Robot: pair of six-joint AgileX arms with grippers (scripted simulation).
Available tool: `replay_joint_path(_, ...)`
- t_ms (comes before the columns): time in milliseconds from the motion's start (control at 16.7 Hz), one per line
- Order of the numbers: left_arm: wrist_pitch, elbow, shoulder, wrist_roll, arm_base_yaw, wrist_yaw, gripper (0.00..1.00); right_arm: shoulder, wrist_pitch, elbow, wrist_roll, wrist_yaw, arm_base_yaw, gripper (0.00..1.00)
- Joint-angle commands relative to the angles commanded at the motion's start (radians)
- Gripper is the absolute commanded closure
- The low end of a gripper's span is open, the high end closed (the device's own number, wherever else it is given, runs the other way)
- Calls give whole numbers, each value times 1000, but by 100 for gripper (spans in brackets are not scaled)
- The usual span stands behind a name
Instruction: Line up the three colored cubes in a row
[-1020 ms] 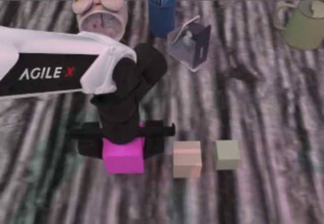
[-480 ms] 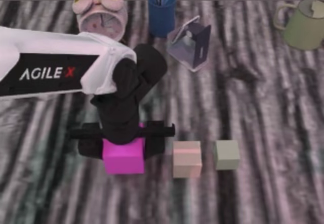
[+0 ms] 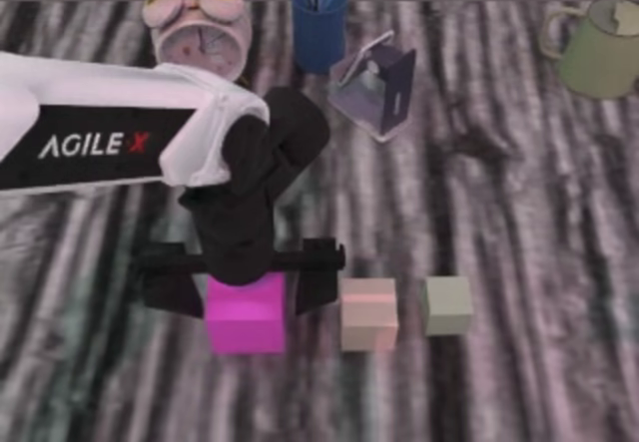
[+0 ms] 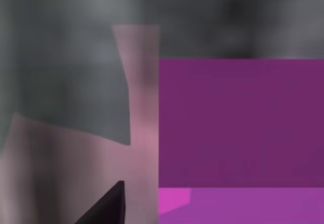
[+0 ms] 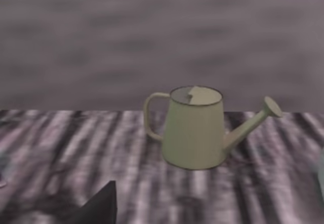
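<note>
Your left claw (image 3: pixel 246 284) straddles the magenta cube (image 3: pixel 246 314), fingers spread w/ gaps both sides, gripping nothing. That cube rests on the surface, level w/ the pink cube (image 3: pixel 368 313) beside it, then the green cube (image 3: pixel 445 305), so all three read as one row.

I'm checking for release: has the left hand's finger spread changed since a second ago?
Yes. In the top view the left hand has opened: its fingers now stand clear of the magenta cube, nearer the unmoved pink cube.

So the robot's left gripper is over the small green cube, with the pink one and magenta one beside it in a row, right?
Not quite: in the top view the left gripper is over the magenta cube, at the row's left end. The pale pink cube sits in the middle and the small green cube at the right end.
</note>
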Motion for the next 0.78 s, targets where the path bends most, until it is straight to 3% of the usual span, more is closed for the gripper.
replay_joint_path(360, -17, 15, -6, 1, -1, 0, 0, 0, 0, 0, 0, 0, 0, 0)
replay_joint_path(780, -249, 161, -84, -3, 17, 0, 0, 0, 0, 0, 0, 0, 0, 0)
